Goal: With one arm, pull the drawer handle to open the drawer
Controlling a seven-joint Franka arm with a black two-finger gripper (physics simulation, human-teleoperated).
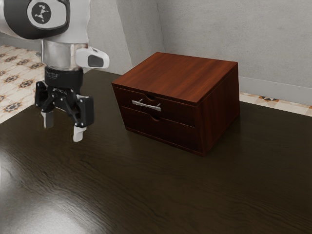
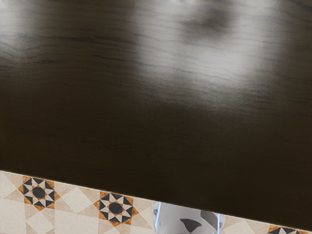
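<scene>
A dark wooden table (image 1: 161, 195) takes up most of the scene, and in the wrist view its edge gives way to patterned floor tiles (image 2: 39, 192). A reddish wooden box (image 1: 183, 75) stands on the table toward the exterior view's right, one corner turned to the camera. The arm (image 1: 63, 53) comes down from the exterior view's upper left, its last link upright and its hand pointing straight down at the table. It is well apart from the box, on the side the box's front faces. The upper drawer (image 1: 170, 108) sits flush with the lower drawer (image 1: 161, 129), shut. The gripper (image 1: 62, 127) hangs above the bare table, its fingers (image 1: 78, 132) spread with nothing between them. The silver bar handle (image 1: 145, 103) lies level across the upper drawer's front, untouched. Past the table edge in the wrist view is a pale rounded shape (image 2: 187, 222), perhaps part of the robot's base
</scene>
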